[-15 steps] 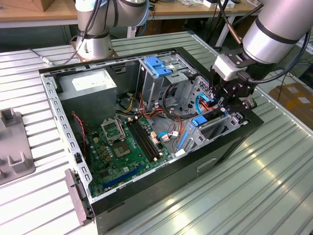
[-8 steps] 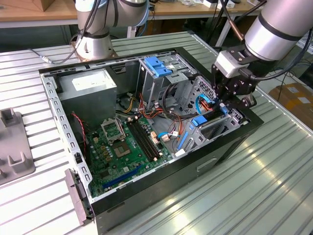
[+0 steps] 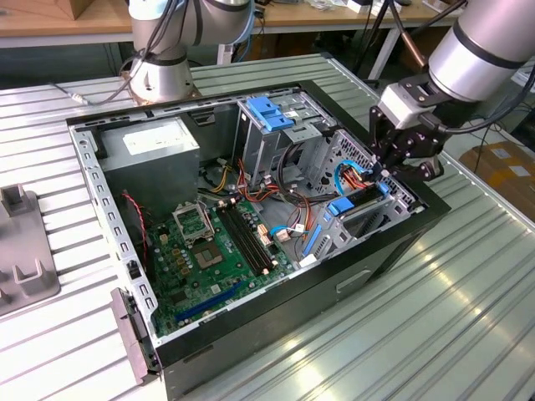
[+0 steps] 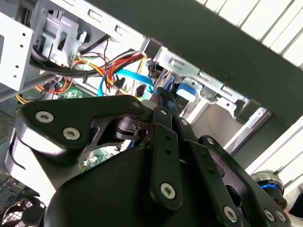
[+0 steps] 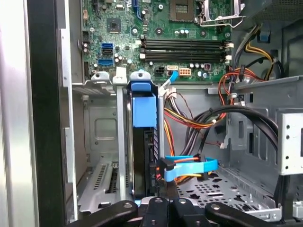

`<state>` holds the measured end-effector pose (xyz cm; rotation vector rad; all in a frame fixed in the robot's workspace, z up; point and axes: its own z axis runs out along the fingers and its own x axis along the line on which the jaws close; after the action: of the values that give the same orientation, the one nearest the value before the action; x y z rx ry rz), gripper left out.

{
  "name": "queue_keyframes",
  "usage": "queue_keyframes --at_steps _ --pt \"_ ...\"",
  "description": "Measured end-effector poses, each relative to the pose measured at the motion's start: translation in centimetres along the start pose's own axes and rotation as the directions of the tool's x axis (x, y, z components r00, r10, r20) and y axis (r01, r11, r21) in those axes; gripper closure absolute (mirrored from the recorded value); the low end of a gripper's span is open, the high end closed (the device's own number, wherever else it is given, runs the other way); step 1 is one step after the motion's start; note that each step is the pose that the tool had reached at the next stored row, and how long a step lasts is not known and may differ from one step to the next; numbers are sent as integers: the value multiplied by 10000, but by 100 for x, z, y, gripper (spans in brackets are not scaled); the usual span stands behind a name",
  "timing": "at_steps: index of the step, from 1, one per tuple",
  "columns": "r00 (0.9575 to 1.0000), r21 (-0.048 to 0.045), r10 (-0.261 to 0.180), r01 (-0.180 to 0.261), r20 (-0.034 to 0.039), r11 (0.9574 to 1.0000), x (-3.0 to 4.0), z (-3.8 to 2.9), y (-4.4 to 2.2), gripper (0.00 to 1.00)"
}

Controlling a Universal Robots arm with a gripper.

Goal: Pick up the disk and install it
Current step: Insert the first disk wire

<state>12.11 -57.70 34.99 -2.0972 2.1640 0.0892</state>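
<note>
Big picture first: the open PC case lies on its side on the ribbed metal surface, mobo facing up, w/ your arm reaching down over the drive bay on the exterior view's right. The disk is standing on edge in that bay, blue carrier rail towards the mobo, prob most of the way in imo. A blue cable loops right beside it, close to the claw.

The claw's fingers look shut or nearly shut, but can't tell if they're clamped on the disk, the linkages block the tips in both wrist views. So for this step: push straight along the bay rails, no twisting, and watch that cable doesn't get pinched between disk and cage.
</note>
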Motion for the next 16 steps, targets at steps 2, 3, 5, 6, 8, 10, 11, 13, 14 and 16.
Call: queue_keyframes --at_steps 2,3,5,6,8,10,11,13,14,16 --pt "10000 -11 4 -4 45 10000 -2 -7 -48 90" --pt "10000 -15 4 -4 62 10000 -4 -14 -66 90" --pt "10000 -19 7 -7 93 10000 -9 -40 -98 90" --pt "9999 -21 8 -7 105 10000 -11 -52 -109 90" --pt "9999 -24 9 -9 126 10000 -19 -108 -140 90" --pt "9999 -31 11 -10 130 10000 -21 -116 -155 90" --pt "9999 -31 12 -11 129 10000 -21 -116 -156 90" --pt "9999 -31 11 -10 129 10000 -21 -116 -158 90" --pt "9999 -32 11 -10 129 10000 -21 -116 -159 90" --pt "9999 -31 10 -10 129 10000 -21 -115 -159 90"
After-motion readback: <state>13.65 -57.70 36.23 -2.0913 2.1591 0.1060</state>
